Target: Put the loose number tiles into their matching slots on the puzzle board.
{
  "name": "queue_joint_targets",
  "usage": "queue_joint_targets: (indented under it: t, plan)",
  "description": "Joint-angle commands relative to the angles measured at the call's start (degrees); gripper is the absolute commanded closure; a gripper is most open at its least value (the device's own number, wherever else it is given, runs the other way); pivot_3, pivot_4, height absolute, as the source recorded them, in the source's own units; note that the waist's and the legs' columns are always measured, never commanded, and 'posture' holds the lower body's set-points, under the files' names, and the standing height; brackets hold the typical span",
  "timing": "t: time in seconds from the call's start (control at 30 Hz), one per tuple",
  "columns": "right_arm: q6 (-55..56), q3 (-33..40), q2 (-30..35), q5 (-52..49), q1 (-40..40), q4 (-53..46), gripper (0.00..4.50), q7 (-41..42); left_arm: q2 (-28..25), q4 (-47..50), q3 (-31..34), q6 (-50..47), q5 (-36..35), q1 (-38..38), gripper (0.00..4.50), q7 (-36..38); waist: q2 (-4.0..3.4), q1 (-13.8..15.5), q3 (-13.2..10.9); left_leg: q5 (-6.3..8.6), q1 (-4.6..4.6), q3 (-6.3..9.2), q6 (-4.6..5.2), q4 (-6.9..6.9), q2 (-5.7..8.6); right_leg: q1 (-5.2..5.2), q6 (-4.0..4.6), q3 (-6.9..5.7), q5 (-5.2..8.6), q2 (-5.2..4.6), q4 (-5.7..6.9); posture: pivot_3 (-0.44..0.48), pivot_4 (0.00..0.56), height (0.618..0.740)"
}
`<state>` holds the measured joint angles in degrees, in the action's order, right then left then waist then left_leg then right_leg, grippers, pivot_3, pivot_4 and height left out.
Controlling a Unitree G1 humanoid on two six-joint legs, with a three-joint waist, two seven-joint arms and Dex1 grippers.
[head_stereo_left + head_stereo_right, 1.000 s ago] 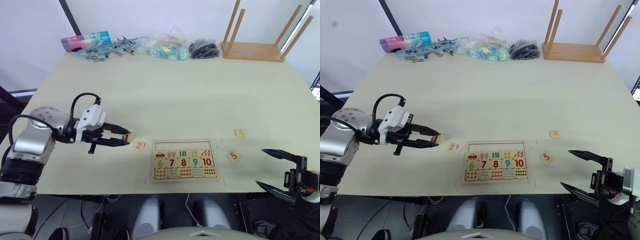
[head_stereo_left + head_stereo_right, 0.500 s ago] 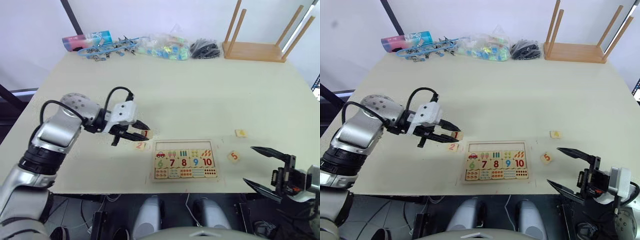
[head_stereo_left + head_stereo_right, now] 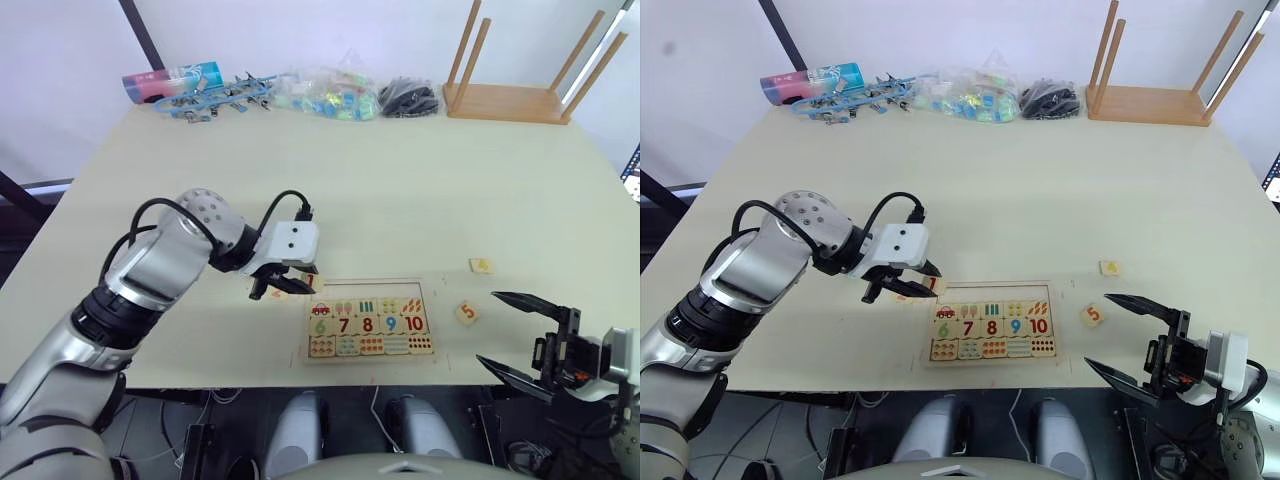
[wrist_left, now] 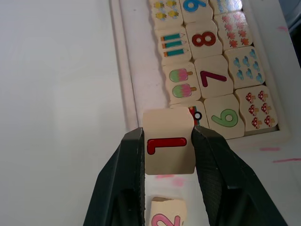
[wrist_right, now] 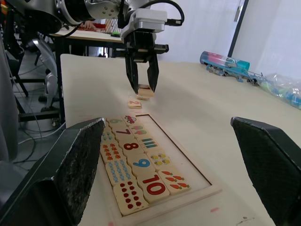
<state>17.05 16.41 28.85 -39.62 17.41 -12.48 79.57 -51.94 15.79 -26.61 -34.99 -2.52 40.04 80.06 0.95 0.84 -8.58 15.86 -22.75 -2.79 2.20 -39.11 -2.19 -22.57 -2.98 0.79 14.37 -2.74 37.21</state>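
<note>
Left gripper [image 4: 168, 141] reaches over board's [image 3: 370, 320] far-left corner, jaws pinching tile 1 [image 4: 168, 149] above it. Right gripper [image 3: 1145, 335] hangs off desk [image 3: 350, 180] beside board, jaws spread. Board's top slots [image 3: 365, 291] bare; tile 2 [image 4: 165, 214] just left of board.

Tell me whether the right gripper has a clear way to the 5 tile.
Probably yes. The right gripper is open and off the table's near edge, just nearer than the 5 tile. The tile lies alone on bare table, right of the board, with nothing between.
</note>
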Motion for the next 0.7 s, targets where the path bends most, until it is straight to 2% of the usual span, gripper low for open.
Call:
queue_joint_targets:
  t: [0.03,0.27,0.7]
  plan:
    - [1.43,0.27,-0.09,-0.50,-0.27,-0.49,0.00,0.30,1.04,3.87,-3.24,-4.33,5.06,1.49,3.51,-3.34,0.00,0.01,0.00,0.00,0.01,-0.01,0.00,0.00,0.00,0.00,0.00,0.07,0.00,0.03,0.00,0.000,0.150,0.737]
    - [2.11,0.62,0.39,-0.73,-0.42,0.84,0.00,1.35,1.46,6.80,-5.26,-8.42,7.95,1.51,3.51,-5.02,0.00,0.02,0.00,0.00,0.00,0.00,0.00,-0.02,0.00,0.00,0.03,0.17,0.02,0.08,0.02,0.000,0.150,0.737]
    - [3.48,0.52,-0.11,-0.50,1.21,0.42,0.00,1.13,1.87,6.52,-5.75,-7.84,7.86,2.90,3.51,-4.03,0.00,0.02,0.00,0.00,0.02,0.00,0.00,-0.03,0.00,0.00,0.06,0.18,0.03,0.08,0.06,0.000,0.150,0.737]
